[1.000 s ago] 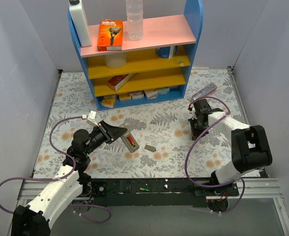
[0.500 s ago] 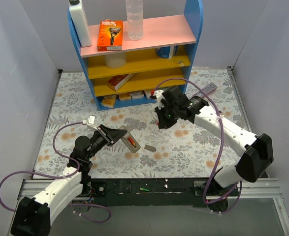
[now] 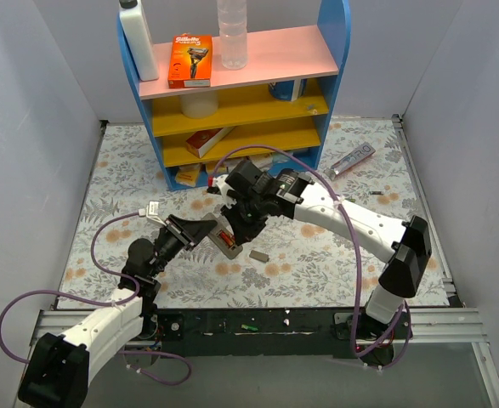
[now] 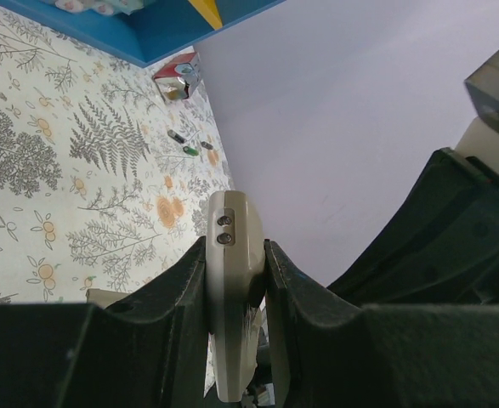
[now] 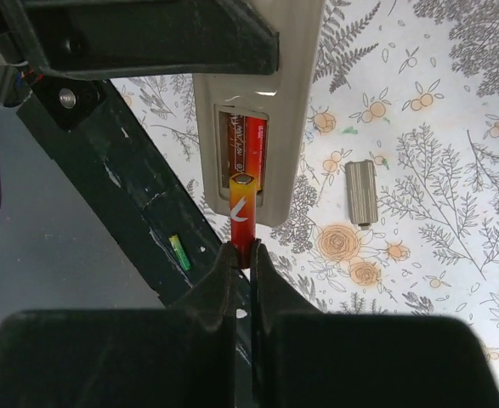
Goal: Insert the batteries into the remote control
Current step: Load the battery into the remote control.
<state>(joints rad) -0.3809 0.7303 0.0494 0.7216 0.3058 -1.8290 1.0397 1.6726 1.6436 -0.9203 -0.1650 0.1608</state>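
My left gripper (image 3: 195, 231) is shut on the remote control (image 3: 224, 242) and holds it well above the mat, grey back up. In the left wrist view the remote (image 4: 232, 280) sits edge-on between the fingers. In the right wrist view the remote (image 5: 258, 93) shows an open battery bay with one red battery (image 5: 255, 144) inside. My right gripper (image 5: 242, 255) is shut on a red-orange battery (image 5: 241, 212), whose metal tip is at the mouth of the bay. The right gripper (image 3: 236, 223) hangs right over the remote.
The loose grey cover piece (image 3: 258, 254) lies on the mat just right of the remote. A green battery (image 5: 178, 252) lies on the black front rail. Small batteries (image 4: 189, 150) lie far off on the mat. The blue shelf (image 3: 232, 127) stands behind; a silver-purple tube (image 3: 353, 159) lies at back right.
My right arm has swung from the right side of the table leftward to the remote, and now holds a battery at the bay. The left gripper stayed put, holding the remote.
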